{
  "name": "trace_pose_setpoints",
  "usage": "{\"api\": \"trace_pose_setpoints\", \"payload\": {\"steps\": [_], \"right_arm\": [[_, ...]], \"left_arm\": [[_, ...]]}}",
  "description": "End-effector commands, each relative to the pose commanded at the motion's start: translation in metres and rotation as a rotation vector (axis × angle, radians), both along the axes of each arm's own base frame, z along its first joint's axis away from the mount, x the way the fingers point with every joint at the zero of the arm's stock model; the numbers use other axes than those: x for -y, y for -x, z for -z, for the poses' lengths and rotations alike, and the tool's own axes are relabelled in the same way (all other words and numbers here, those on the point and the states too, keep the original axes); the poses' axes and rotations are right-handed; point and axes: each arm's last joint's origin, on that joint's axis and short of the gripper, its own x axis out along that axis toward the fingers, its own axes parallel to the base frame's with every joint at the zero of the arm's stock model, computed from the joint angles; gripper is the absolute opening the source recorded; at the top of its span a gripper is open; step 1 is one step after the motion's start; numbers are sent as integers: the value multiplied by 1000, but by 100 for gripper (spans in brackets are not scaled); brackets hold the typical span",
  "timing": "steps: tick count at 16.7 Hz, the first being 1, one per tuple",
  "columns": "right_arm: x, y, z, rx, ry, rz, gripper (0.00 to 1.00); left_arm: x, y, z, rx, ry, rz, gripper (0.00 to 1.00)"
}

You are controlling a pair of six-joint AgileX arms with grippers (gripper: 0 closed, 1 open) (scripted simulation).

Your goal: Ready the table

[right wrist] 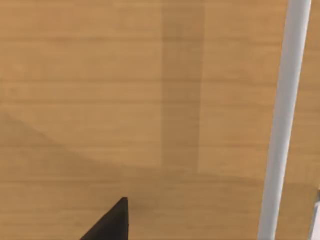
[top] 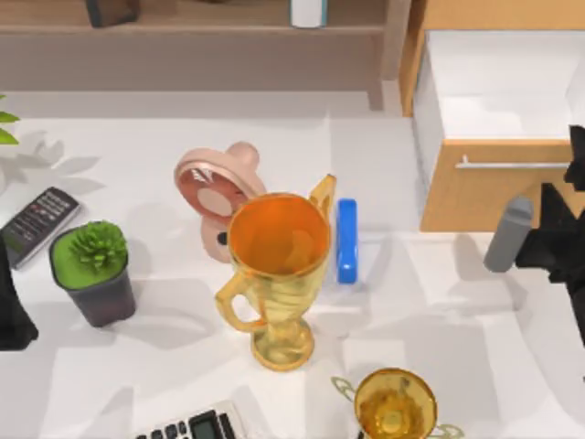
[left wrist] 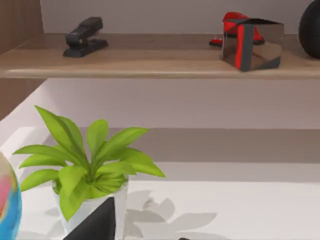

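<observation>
Clutter covers the table (top: 439,302) in the top view: trophies, a fan, a plant. The right gripper (top: 559,240) sits by the open drawer (top: 494,197), just above the tabletop. Its wrist view faces the drawer front, handle (right wrist: 282,120) close; I cannot tell its finger state. Likely step: shut the drawer by pushing squarely. The left arm (top: 11,306) is parked far from the drawer.

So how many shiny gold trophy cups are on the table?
2. The big trophy stands mid-table beside the blue bar. The small trophy sits at the near edge, cut off by the picture; more could hide beyond.
</observation>
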Motion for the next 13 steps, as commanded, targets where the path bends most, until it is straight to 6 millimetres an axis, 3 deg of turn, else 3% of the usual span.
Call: {"api": "trace_pose_setpoints", "payload": {"steps": [10, 13], "right_arm": [[0, 0, 0, 0, 0, 0, 2], [0, 0, 0, 0, 0, 0, 0]], "left_arm": [[0, 0, 0, 0, 0, 0, 100], [0, 0, 0, 0, 0, 0, 100]]}}
